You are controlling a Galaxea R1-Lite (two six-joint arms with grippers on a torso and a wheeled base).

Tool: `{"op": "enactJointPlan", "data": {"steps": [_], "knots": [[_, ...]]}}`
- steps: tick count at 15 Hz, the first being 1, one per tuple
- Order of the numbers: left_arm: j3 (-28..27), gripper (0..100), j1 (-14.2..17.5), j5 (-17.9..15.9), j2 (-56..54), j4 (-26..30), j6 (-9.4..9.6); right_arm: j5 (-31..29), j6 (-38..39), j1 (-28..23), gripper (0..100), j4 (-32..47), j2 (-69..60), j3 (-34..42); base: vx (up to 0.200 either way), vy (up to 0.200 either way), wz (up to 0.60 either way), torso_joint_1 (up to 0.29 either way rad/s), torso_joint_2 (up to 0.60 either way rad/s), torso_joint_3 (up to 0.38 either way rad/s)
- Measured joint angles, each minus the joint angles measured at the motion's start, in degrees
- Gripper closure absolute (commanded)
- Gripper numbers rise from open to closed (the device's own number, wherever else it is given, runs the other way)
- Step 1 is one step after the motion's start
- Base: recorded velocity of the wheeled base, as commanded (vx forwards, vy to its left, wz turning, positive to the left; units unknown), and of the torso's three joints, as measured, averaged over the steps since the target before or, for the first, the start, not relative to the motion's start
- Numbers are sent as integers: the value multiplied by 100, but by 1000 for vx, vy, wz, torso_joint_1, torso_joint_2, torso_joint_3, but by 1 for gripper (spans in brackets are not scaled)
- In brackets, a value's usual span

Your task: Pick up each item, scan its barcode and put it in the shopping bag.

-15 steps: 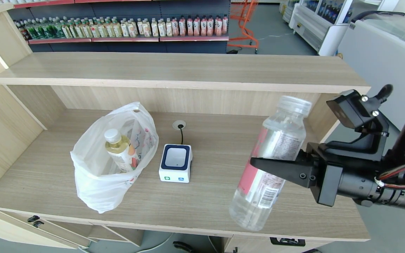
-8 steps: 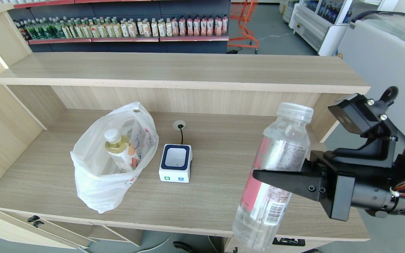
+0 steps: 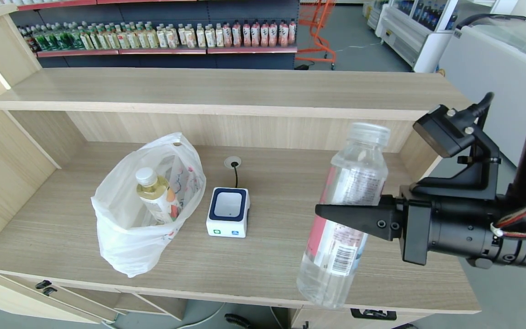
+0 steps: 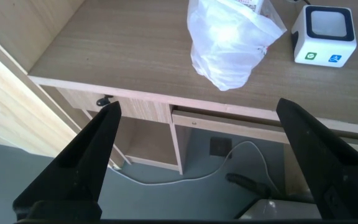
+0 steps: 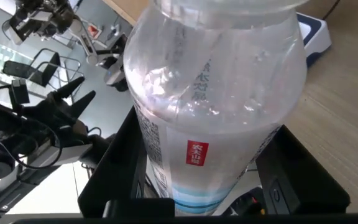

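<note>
The light wood checkout counter point(image 3: 267, 256) runs across my head view, with a raised ledge along its far side. On its left half stands the white plastic shopping bag point(image 3: 126, 237), mouth open and upward, and 1 tea bottle point(image 3: 155, 194) with a white cap stands upright inside it. My right gripper point(image 3: 331, 214) comes in from the right with its fingers clamped around the middle of the clear water bottle point(image 3: 356, 183). That bottle is held near upright, cap up and leaning slightly away from me, over the counter's right front part and well apart from the bag. Its red and white label carries a barcode point(image 3: 347, 252) low down, turned toward the head camera. The small white scanner point(image 3: 228, 211) sits flat just right of the bag, dark window up, between bag and bottle. My left gripper point(image 4: 199, 104) hangs below the counter's front edge, its 2 fingers spread wide and holding nothing.
</note>
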Motion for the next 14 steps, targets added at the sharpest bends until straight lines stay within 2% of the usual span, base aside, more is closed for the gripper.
{"op": "enactJointPlan", "data": {"steps": [5,10,14], "knots": [[0,0,0,0,0,-1,-1,-528,0,581,100,697,112,-734,0,0,0,0,0,0],[0,0,0,0,0,-1,-1,-875,-2,657,100,807,239,-847,0,0,0,0,0,0],[0,0,0,0,0,-1,-1,-919,0,706,100,840,262,-931,0,0,0,0,0,0]]}}
